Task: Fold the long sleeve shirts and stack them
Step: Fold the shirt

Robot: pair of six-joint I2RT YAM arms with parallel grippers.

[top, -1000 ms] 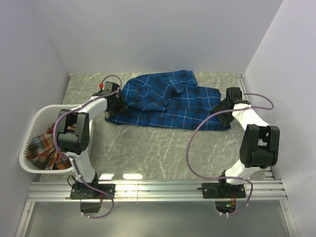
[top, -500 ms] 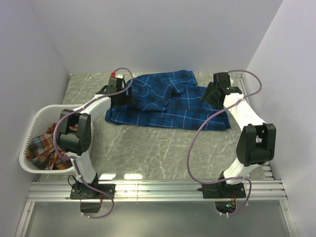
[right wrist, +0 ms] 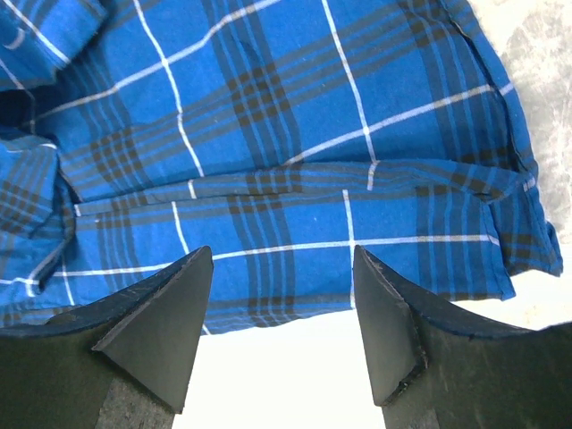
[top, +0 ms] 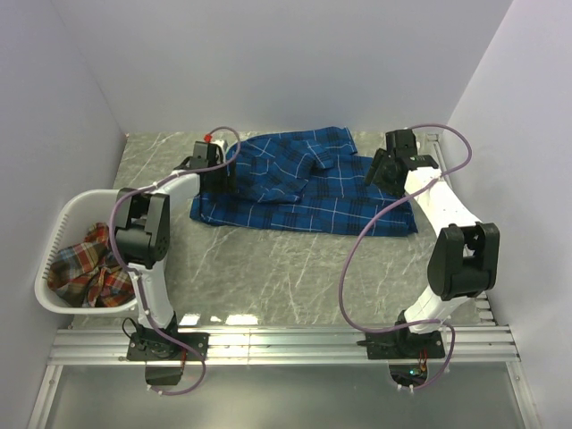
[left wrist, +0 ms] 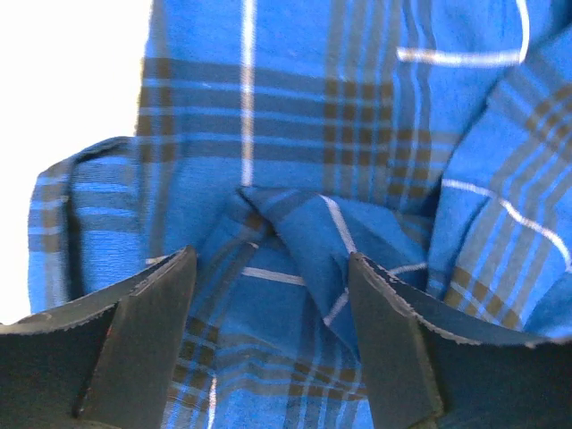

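Marbled table (top: 268, 264); crumpled blue shirt (top: 308, 198), sleeves indistinct

The blue shirt (top: 304, 183) at the far middle is royal blue plaid, crossed by thin white lines and bands of dark brownish stripes. The red shirt (top: 85, 268) at the near left is red-orange plaid with pale and dark checks, and its basket (top: 64, 214) is white. The surface (top: 268, 268) is grey-green marble with pale veins. The left claw (left wrist: 268, 264) and the right claw (right wrist: 283, 259) are dark grey.
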